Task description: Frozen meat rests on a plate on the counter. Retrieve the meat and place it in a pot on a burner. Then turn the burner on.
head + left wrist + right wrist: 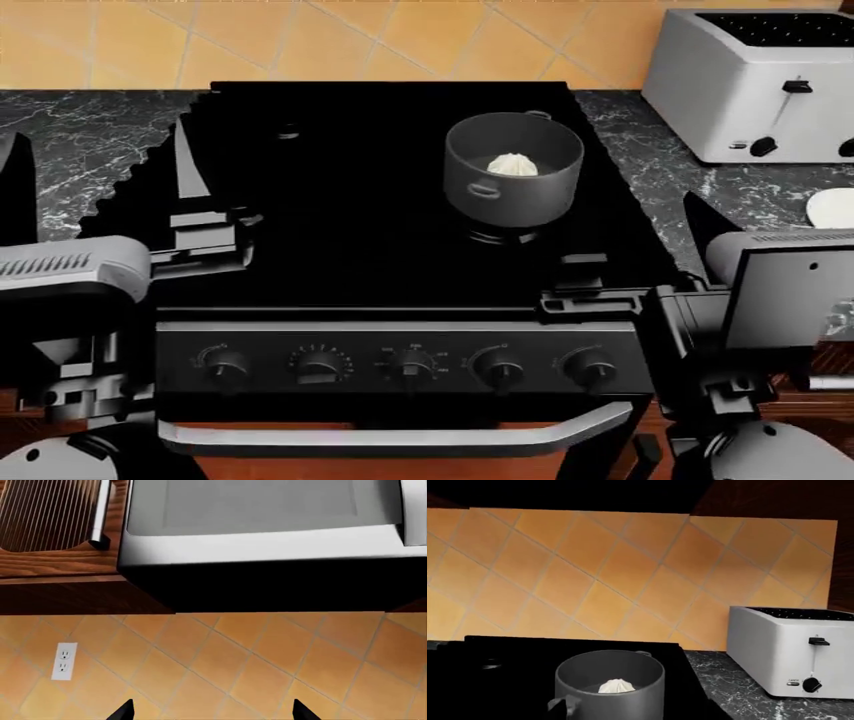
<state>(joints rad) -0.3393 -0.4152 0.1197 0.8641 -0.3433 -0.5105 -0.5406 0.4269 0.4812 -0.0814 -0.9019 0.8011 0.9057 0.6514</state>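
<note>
Frozen meat (513,165): ridged creamy lump inside brushed-metal cylindrical pot (514,190) | pot on burner, 2 loop handles | left gripper (212,711) apart | right gripper: cannot tell

A silver toaster (754,85) stands against the orange tiled wall (627,575).

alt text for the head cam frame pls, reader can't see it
The frozen meat sits inside the pot on a front burner of the black stove. Five knobs line the stove front; a toaster stands at right.
</note>
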